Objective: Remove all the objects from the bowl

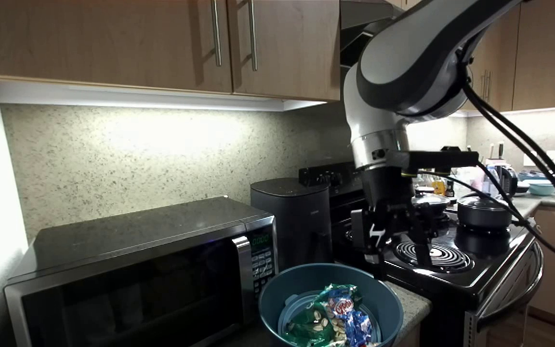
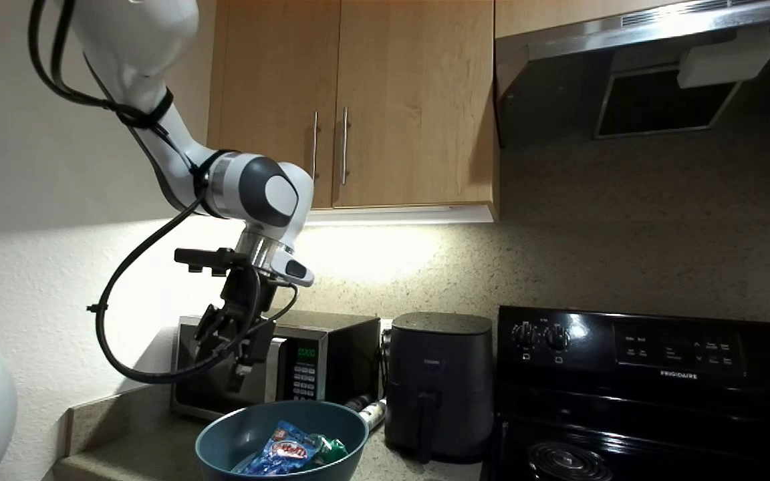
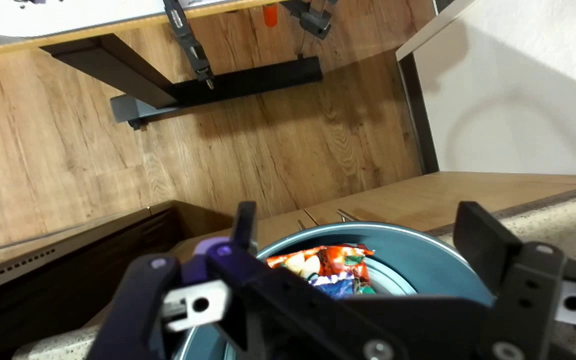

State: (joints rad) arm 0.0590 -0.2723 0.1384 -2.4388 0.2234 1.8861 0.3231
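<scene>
The deep blue bowl (image 1: 271,304) stands on the counter. It also shows in an exterior view (image 2: 341,464) and in the wrist view (image 3: 433,265). A blue packet (image 1: 357,327) and a green packet (image 1: 309,330) lie inside; the blue packet (image 2: 283,451) and green packet (image 2: 331,451) also show in an exterior view. In the wrist view a red-orange packet (image 3: 345,257) lies beside a blue packet (image 3: 337,286). My gripper (image 3: 359,225) is open and empty above the bowl, fingers wide apart; it shows in both exterior views (image 1: 401,262) (image 2: 223,367). The gripper hides part of the bowl.
A microwave (image 1: 138,294) and a dark air fryer (image 1: 289,221) stand behind the bowl. A black stove (image 2: 659,414) is beside them, with a lidded pot (image 1: 484,214) on it. A bottle (image 2: 373,414) lies behind the bowl. The counter edge (image 1: 415,308) is close.
</scene>
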